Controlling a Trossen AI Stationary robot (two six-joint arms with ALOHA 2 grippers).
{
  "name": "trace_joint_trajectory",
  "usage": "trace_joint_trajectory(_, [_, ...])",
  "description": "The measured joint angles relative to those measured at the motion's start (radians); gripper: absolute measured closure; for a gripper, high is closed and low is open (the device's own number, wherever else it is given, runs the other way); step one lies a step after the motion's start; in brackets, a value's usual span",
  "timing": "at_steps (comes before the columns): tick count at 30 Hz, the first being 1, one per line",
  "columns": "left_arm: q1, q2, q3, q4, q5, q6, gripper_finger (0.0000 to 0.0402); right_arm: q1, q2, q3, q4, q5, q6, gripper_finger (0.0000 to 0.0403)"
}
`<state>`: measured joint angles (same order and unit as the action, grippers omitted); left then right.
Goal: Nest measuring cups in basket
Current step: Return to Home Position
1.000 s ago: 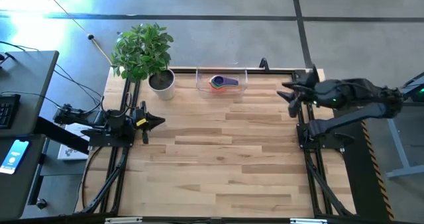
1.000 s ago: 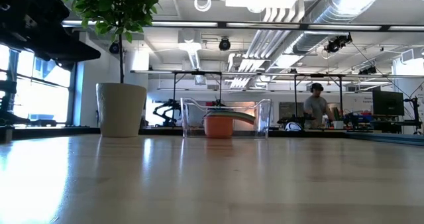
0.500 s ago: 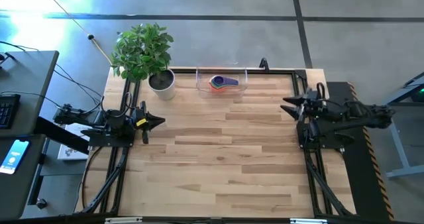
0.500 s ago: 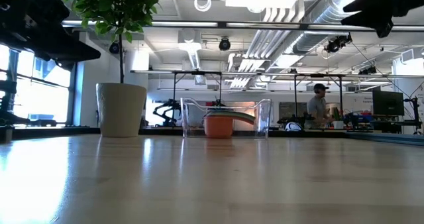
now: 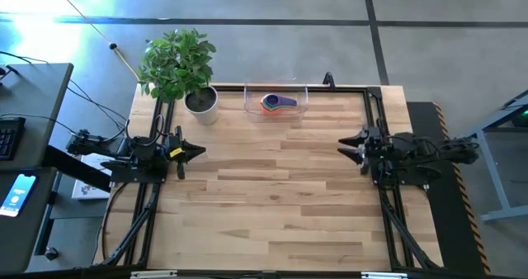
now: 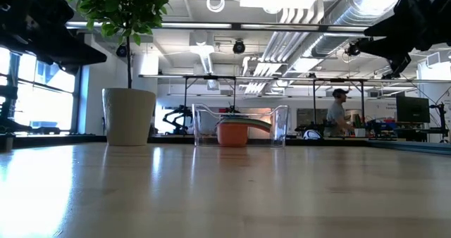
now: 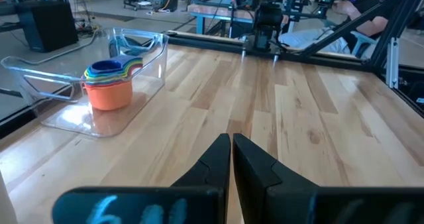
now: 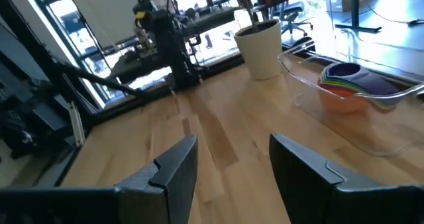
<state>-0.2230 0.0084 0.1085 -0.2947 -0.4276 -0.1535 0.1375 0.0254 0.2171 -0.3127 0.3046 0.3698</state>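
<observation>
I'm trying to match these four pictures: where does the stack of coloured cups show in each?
High view: nested cups at the far middle edge of the table.
Low view: cups at centre, far off.
Left wrist view: cups inside the basket.
Right wrist view: cups inside the basket.
Shared landmark: the clear basket around them.

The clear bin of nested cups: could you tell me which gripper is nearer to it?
Right, slightly. The right gripper is to the front-right of the clear bin; the left gripper is farther off, to the front-left.
</observation>
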Motion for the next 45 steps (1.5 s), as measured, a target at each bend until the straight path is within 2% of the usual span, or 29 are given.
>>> trace_joint_trajectory(8, [0.000, 0.001, 0.000, 0.000, 0.001, 0.000, 0.0392, 0.000, 0.000, -0.137, 0.126, -0.056, 0.099, 0.0226])
trace_joint_trajectory(12, [0.000, 0.001, 0.000, 0.000, 0.001, 0.000, 0.0392, 0.000, 0.006, -0.143, 0.168, -0.096, 0.100, 0.0226])
trace_joint_trajectory(23, [0.000, 0.001, 0.000, 0.000, 0.002, 0.000, 0.0392, 0.000, 0.022, -0.142, 0.148, -0.096, 0.067, 0.0226])
trace_joint_trajectory(28, [0.000, 0.001, 0.000, 0.000, 0.002, 0.000, 0.0392, 0.000, 0.022, -0.142, 0.147, -0.099, 0.127, 0.0226])
trace_joint_trajectory(45, [0.000, 0.001, 0.000, 0.000, 0.002, 0.000, 0.0392, 0.000, 0.022, -0.142, 0.146, -0.099, 0.120, 0.0226])
